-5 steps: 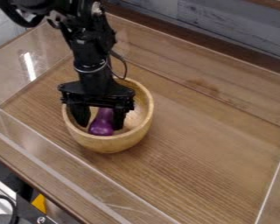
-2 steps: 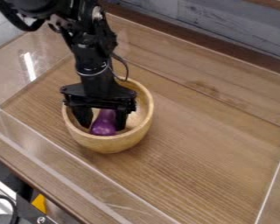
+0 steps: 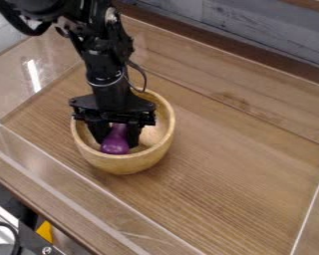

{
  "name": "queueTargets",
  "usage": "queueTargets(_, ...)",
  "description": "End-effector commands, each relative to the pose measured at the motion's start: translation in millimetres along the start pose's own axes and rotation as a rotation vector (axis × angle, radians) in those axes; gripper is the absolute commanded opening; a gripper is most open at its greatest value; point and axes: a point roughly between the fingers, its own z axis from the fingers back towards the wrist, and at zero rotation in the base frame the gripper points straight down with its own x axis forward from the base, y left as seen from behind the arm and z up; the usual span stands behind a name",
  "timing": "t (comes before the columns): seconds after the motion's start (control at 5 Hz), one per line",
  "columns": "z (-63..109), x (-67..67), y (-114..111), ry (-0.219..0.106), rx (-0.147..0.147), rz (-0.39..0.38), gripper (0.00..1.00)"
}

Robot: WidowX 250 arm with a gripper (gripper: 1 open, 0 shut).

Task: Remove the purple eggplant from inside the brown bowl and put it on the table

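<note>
The bench [image 3: 235, 149] lay much as before, its wide stretch of bare wood-grain running from the brown bowl's [image 3: 157, 152] two o'clock round to its five, with twelve at the top of the view. The arm [image 3: 99, 45] came down from eleven o'clock and ended inside the rim. The bowl itself had not visibly moved.

The change was in the jaws [image 3: 116, 137]. A second earlier they had stood a little wider apart, one finger to either side of the purple eggplant [image 3: 116, 146]; now they had drawn in closer to it. The frames did not show whether they had clamped on it firmly or were only alongside, so I could not tell if the hold was sound.

The eggplant remained inside the bowl, a little towards six o'clock from its middle, its glossy lower end showing beneath the fingers. For the task, that suggested reaching had given way to grasping, with the lift and the placing both left to do. A straight rise seemed the sensible next move, then a swing towards three o'clock; a shallow pinch might have let the smooth toy slip.
</note>
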Motion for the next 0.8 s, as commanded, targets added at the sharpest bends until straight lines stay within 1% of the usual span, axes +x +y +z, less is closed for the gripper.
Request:
queueTargets(0.0, 6.5, 1.8, -3.0, -0.02, 0.001, -0.015, 0.0)
queueTargets(0.6, 11.7, 0.2, -7.8, -0.023, 0.005, -0.029, 0.0)
